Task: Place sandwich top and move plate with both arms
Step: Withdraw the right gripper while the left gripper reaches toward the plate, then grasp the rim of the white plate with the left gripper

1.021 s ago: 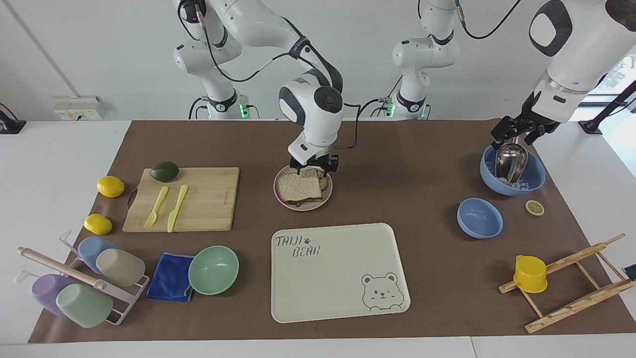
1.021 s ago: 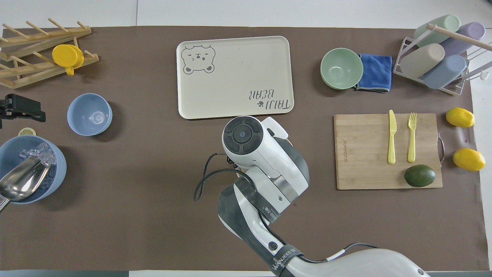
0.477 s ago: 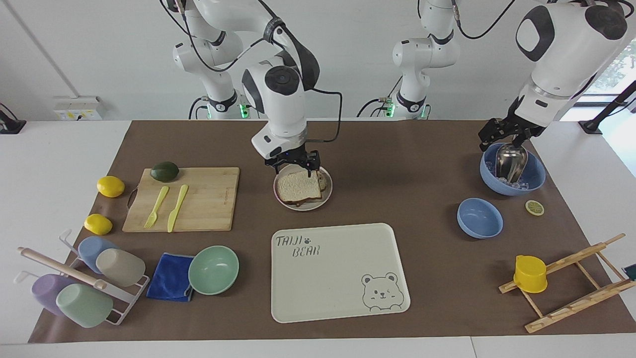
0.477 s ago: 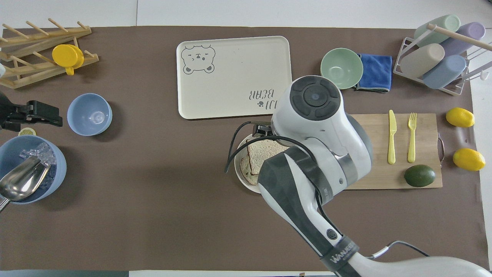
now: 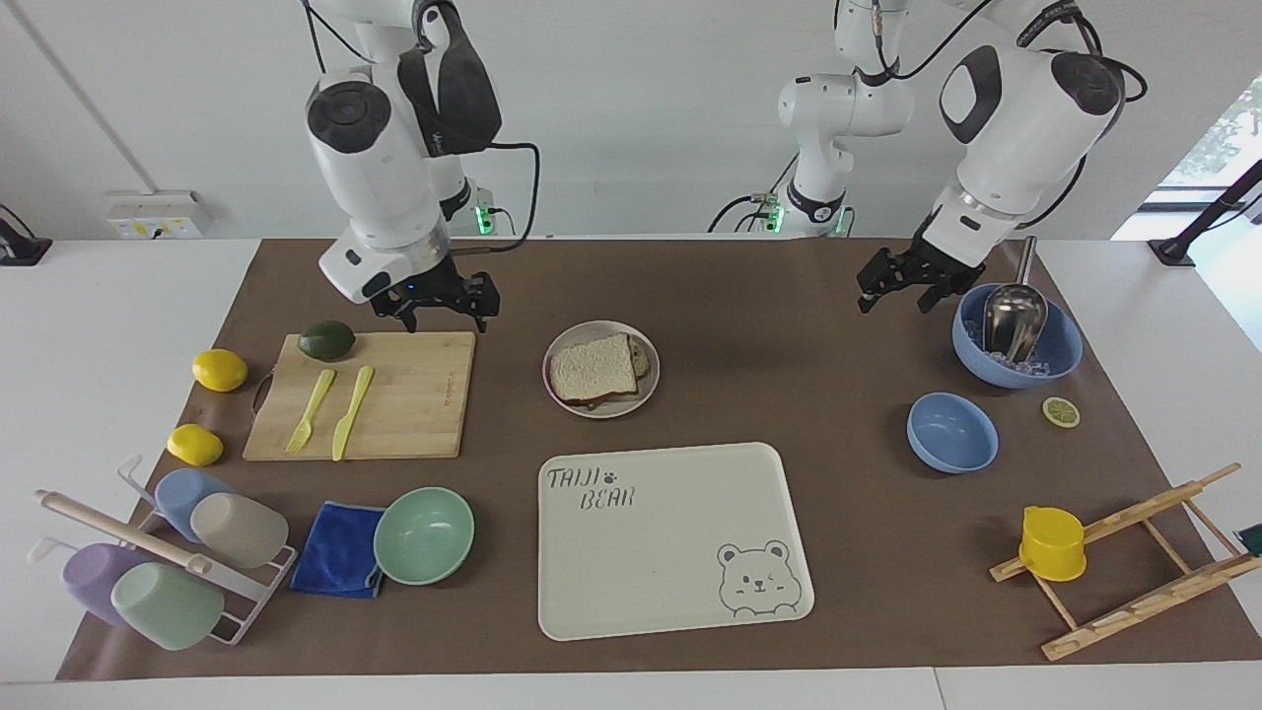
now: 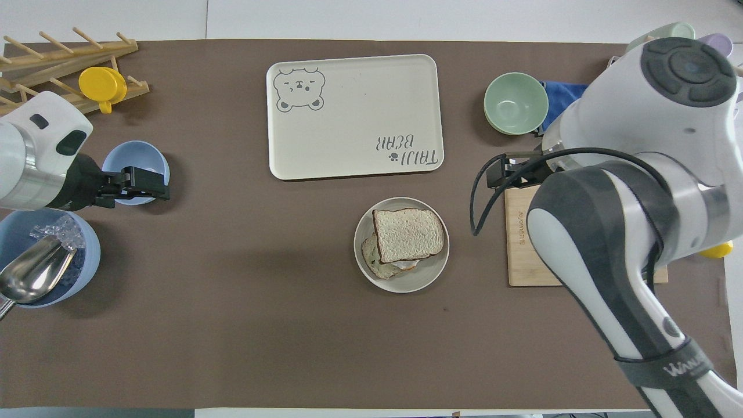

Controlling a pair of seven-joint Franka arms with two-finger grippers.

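The sandwich top (image 5: pixel 592 367), a pale bread slice with a brown crust, lies flat on the round beige plate (image 5: pixel 603 410) in the middle of the table. In the overhead view the slice (image 6: pixel 408 234) partly covers a toast with egg (image 6: pixel 378 265) on the plate (image 6: pixel 406 285). My right gripper (image 5: pixel 444 308) is open and empty, raised over the cutting board's edge that is nearer to the plate; it also shows in the overhead view (image 6: pixel 502 174). My left gripper (image 5: pixel 892 291) is open and empty, raised beside the large blue bowl; it also shows in the overhead view (image 6: pixel 152 187).
A cream bear tray (image 5: pixel 670 552) lies farther from the robots than the plate. The wooden cutting board (image 5: pixel 404 394) carries a fork, a knife and an avocado. A large blue bowl (image 5: pixel 1060 360) holds ice and a metal scoop. A small blue bowl (image 5: pixel 951 432) and a mint-green bowl (image 5: pixel 424 534) stand nearby.
My right gripper let go of the bread slice on the plate, rose and swung away over the cutting board. My left gripper moved from the large blue bowl toward the table's middle.
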